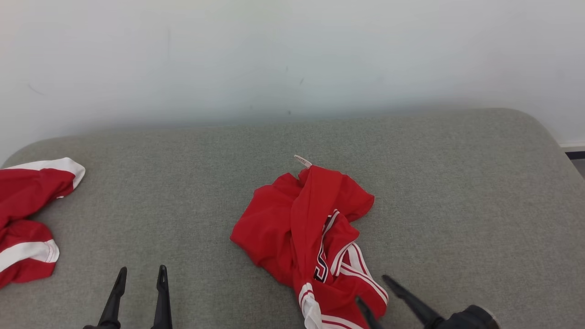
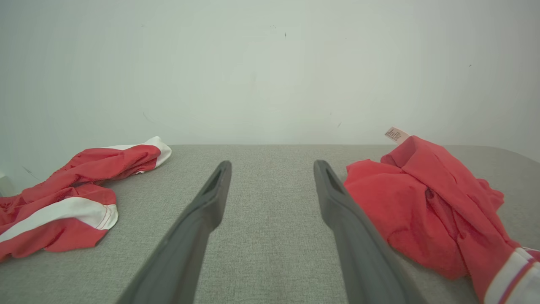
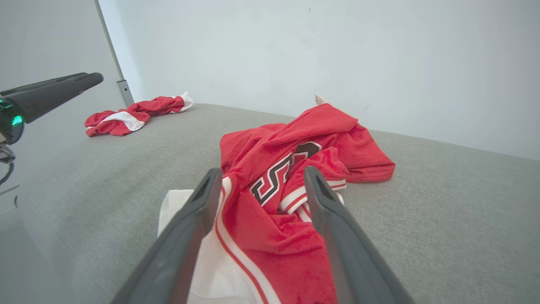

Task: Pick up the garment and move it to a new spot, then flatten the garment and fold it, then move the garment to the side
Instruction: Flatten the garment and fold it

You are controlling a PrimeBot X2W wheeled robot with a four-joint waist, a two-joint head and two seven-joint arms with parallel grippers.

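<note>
The red garment [image 1: 311, 228] lies crumpled a little right of the middle of the grey padded surface [image 1: 457, 192]. Its long axis runs from the small label [image 1: 302, 161] at its far end back toward the robot, slanting to the white-trimmed hem [image 1: 315, 310] at the near edge. The right gripper [image 1: 372, 289] sits at that near end with its two dark fingers spread wide. The striped cloth lies slack between and under them, not pinched, so this arm is plainly the closer one for any next grab or tug. The left gripper [image 1: 142, 269] is also spread wide and holds nothing. It hovers over bare fabric well to the garment's left. A second red-and-white piece [image 1: 27, 219] lies heaped at the far left edge, well apart from everything else. The surface looks soft and woven and has rounded corners, and a plain pale wall [image 1: 292, 59] stands close behind it.
</note>
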